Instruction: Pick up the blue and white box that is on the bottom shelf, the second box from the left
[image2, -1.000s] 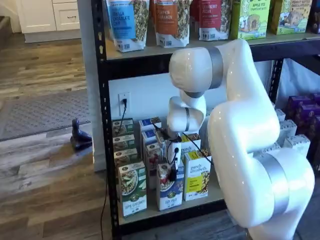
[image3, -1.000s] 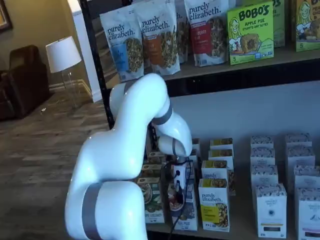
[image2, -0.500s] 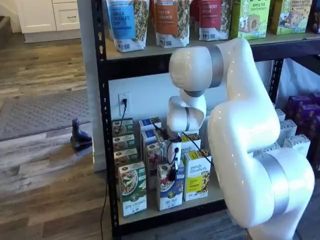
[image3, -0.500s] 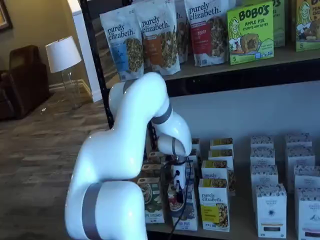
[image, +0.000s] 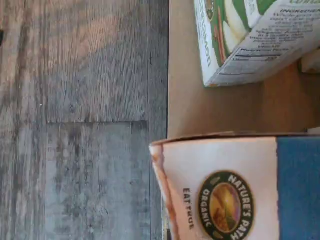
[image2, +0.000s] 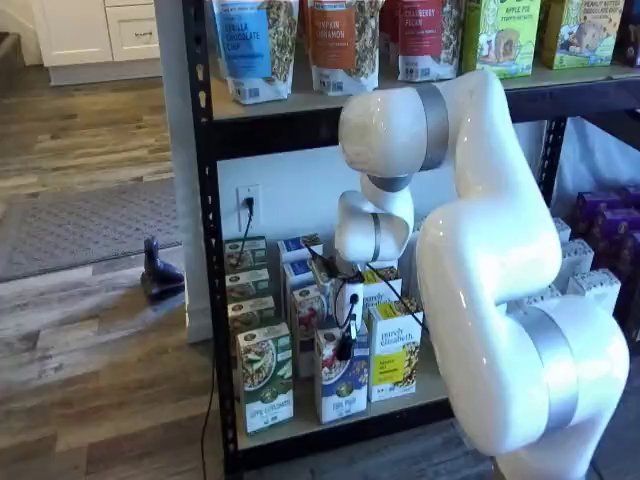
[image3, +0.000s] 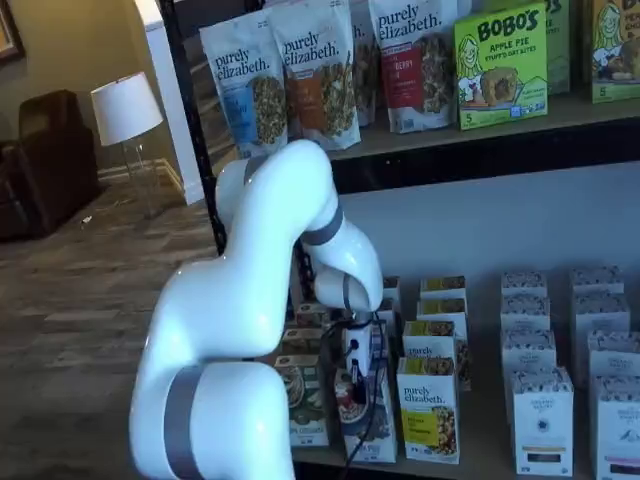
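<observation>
Looking across the black steel rack (image2: 205, 250), I take it as my landmark: my white arm (image2: 480, 270) stands in front of it, bent over and reaching down to its lowest level. That level is the bottom shelf (image2: 300, 425), a pale tan board with a black front rail, and in the wrist view its tan surface (image: 210, 107) shows beside grey wood flooring (image: 75, 120). On the rack's higher board stand granola pouches (image3: 285, 75) and a green Bobo's carton (image3: 502, 68). At the rack's lowest level, front row, the green-and-white carton (image2: 265, 378) stands nearest the rack's left post, the blue and white box (image2: 341, 375) stands just beside it, and a yellow carton (image2: 394, 350) comes next, further from that post. In the other shelf view the blue and white box (image3: 362, 412) sits at the front edge of the same board, partly hidden by my forearm. The wrist view shows its white face with the round dark logo (image: 227, 202) and a blue band, and the green-and-white carton (image: 255, 37) close by but apart from it. My gripper (image2: 345, 345) hangs right at the top of the blue and white box, with a black cable (image2: 385, 290) trailing beside it. My fingers are drawn together on the blue and white box, holding its top edge.
</observation>
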